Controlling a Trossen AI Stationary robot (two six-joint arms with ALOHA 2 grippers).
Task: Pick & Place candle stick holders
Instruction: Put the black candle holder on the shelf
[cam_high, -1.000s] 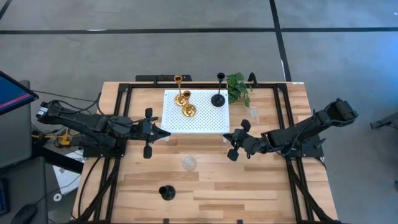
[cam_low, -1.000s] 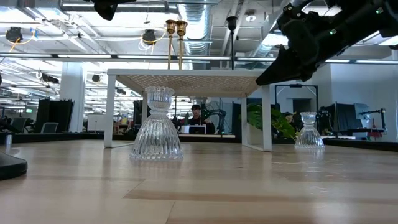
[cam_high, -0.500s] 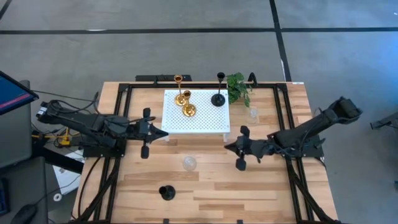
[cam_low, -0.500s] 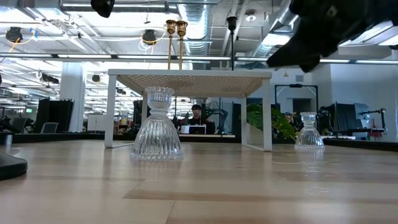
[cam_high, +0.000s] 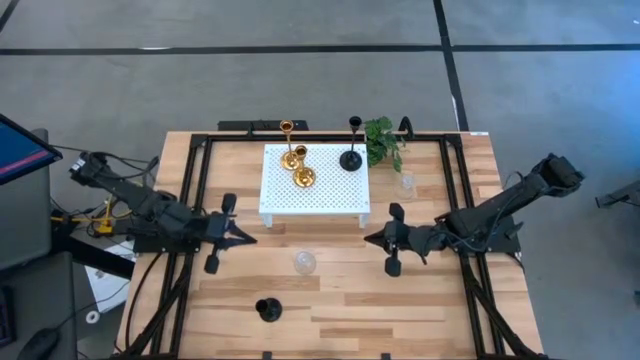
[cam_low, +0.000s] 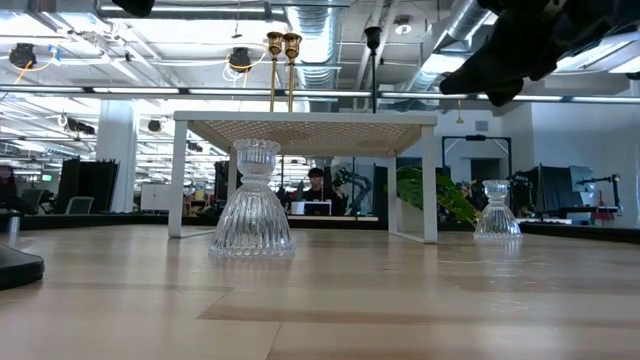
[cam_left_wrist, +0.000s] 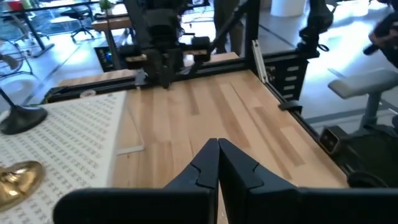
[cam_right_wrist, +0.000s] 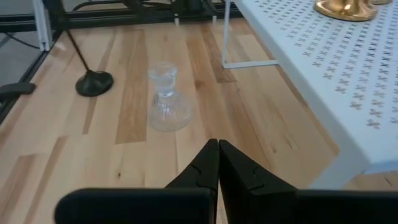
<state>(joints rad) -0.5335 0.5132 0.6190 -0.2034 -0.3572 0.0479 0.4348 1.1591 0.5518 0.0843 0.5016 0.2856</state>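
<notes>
Two claws, left (cam_high: 243, 238) and right (cam_high: 371, 238), pinched shut, empty; ribbed clear glass holder (cam_high: 304, 263) between.

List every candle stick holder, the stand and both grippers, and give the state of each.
Two gold holders: upright on the white stand.
Tall black holder: upright on the stand.
Clear holder: upright on the table.
Second clear holder: upright beside the stand.
Other black holder: on the table.
Left gripper: shut, empty.
Right gripper: shut, empty.
</notes>
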